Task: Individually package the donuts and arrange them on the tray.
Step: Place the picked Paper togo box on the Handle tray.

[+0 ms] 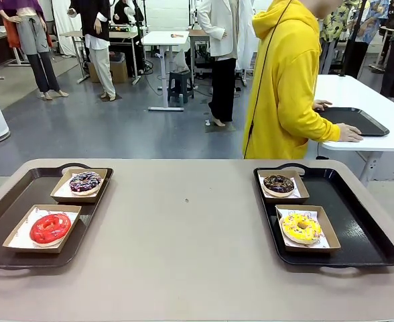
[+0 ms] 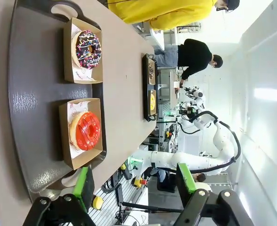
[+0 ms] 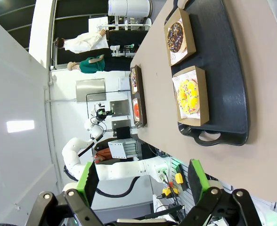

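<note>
We count four donuts, each boxed singly, two per tray on the tabletop (image 1: 183,228).

- Left tray (image 1: 3,221): purple-pink sprinkled donut (image 1: 85,182), far box; red donut (image 1: 50,228), near box.
- Right tray (image 1: 358,228): chocolate donut (image 1: 278,183), far box; yellow donut (image 1: 300,227), near box.
- Left claw (image 2: 136,186): wide, holding nothing.
- Right claw (image 3: 143,181): wide, holding nothing.

We judge packaging and arranging essentially complete; nothing loose remains.

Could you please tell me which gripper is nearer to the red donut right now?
Left. The left gripper hangs just off the red donut's tray; the right gripper is across the table.
</note>
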Motion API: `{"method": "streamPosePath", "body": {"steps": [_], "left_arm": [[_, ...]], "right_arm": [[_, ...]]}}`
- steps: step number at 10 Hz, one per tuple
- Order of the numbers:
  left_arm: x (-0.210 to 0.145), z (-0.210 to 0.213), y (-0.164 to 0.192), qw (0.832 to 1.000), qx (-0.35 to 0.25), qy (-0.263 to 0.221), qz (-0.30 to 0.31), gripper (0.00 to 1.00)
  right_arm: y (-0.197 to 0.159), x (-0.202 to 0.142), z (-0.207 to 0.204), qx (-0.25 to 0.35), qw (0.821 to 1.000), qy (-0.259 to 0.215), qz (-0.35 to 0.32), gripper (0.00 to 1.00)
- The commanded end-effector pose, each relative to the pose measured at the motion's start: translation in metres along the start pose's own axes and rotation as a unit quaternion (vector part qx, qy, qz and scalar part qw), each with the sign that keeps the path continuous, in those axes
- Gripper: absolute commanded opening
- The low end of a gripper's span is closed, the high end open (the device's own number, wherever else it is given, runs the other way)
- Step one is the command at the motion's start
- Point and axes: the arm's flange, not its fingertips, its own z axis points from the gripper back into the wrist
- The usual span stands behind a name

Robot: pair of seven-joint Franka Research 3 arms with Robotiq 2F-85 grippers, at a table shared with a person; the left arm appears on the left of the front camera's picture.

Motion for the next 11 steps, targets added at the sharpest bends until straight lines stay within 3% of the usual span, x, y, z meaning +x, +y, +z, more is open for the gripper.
{"method": "streamPosePath", "body": {"steps": [1, 11], "left_arm": [[-0.0009, 0.0025, 0.0001, 1.000, 0.002, -0.003, 0.001, 0.91], [-0.0009, 0.0025, 0.0001, 1.000, 0.002, -0.003, 0.001, 0.91]], "right_arm": [[0.0008, 0.0000, 0.0004, 0.004, 1.000, 0.000, -0.001, 1.00], [0.0008, 0.0000, 0.0004, 0.004, 1.000, 0.000, -0.001, 1.00]]}}
